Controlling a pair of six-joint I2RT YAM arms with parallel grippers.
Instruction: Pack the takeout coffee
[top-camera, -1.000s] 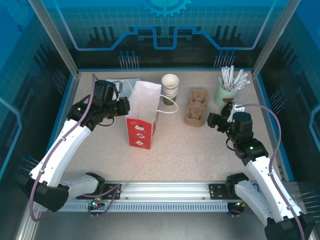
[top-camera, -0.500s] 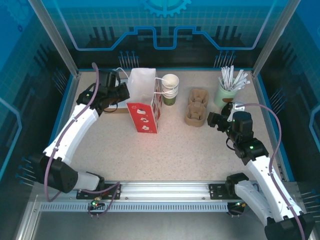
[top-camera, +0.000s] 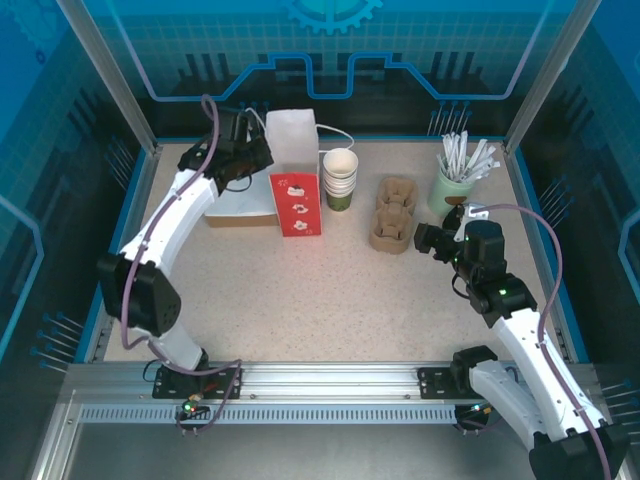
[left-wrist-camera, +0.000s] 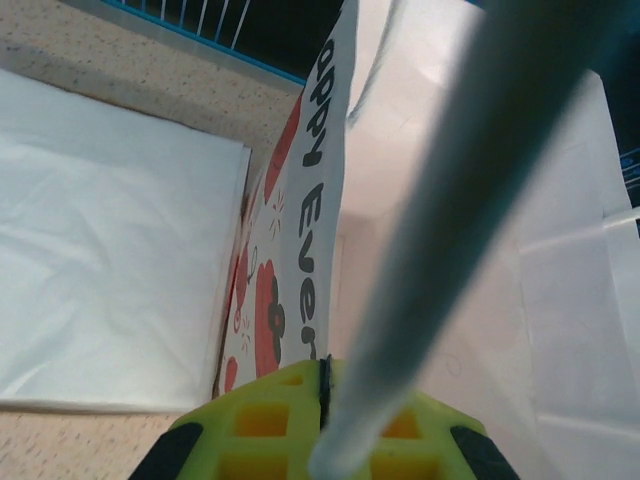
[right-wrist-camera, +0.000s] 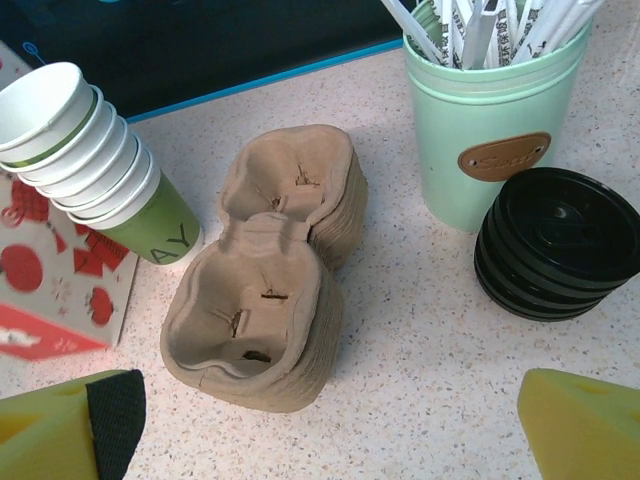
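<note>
Takeout coffee cup (top-camera: 340, 170), dark green and nested in a short stack, is seen on the worktop (top-camera: 350, 290) just right of the paper bag (top-camera: 296, 200), not yet packed. At the left, the bag's top edge is clamped by the closed left pincer (left-wrist-camera: 322, 405), apparently so that the bag is stood upright with its mouth presented beside the cup. Further right, past the pulp carrier (top-camera: 392, 215), the right pincer (top-camera: 430, 240) is held wide open and empty, seemingly readied for fetching the cup.
</note>
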